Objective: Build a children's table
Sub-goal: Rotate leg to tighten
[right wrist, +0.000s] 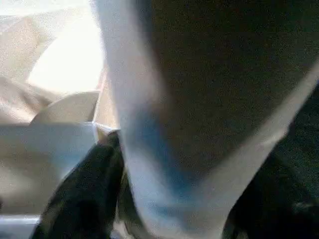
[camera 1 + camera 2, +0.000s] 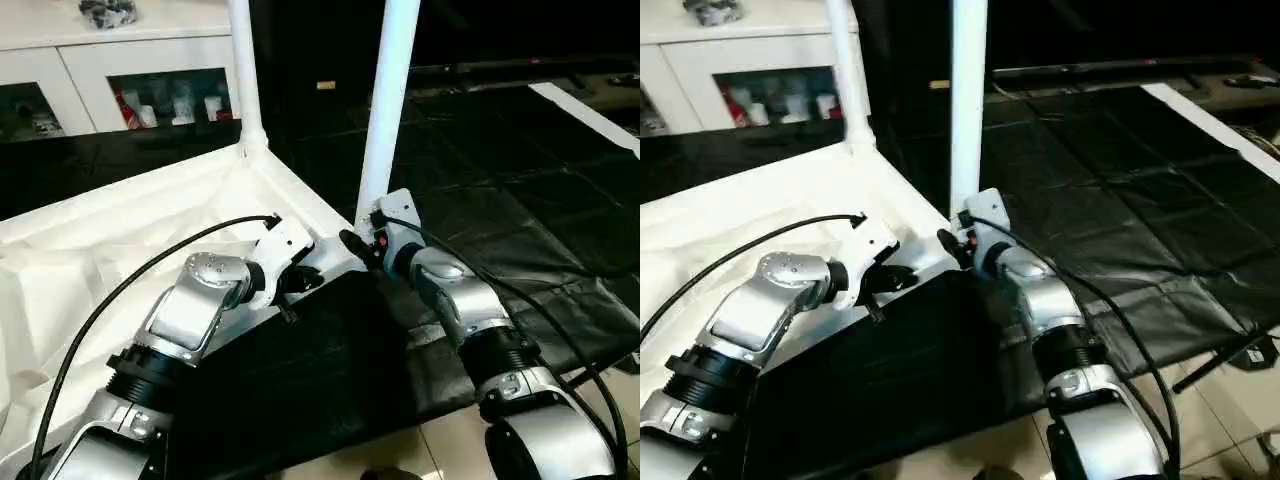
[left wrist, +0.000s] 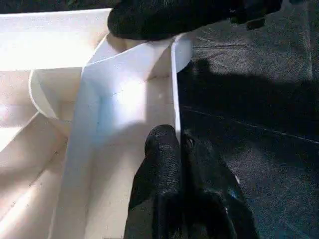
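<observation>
Two end effectors work at the near corner of the upturned children's table (image 2: 120, 230). My left end effector (image 3: 180, 142) is pressed together over its rim. My right end effector (image 2: 358, 246) straddles the base of the upright leg (image 2: 385, 110); another leg (image 2: 243, 70) stands at the far corner.

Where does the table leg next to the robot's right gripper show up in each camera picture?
Left eye view: the near leg rises top centre, from the table top's near corner.
Right eye view: the same leg, slightly left of centre.
Left wrist view: I cannot make the leg out.
Right wrist view: a wide pale column up the middle.
Shared landmark: the corner of the white table top's rim.
</observation>
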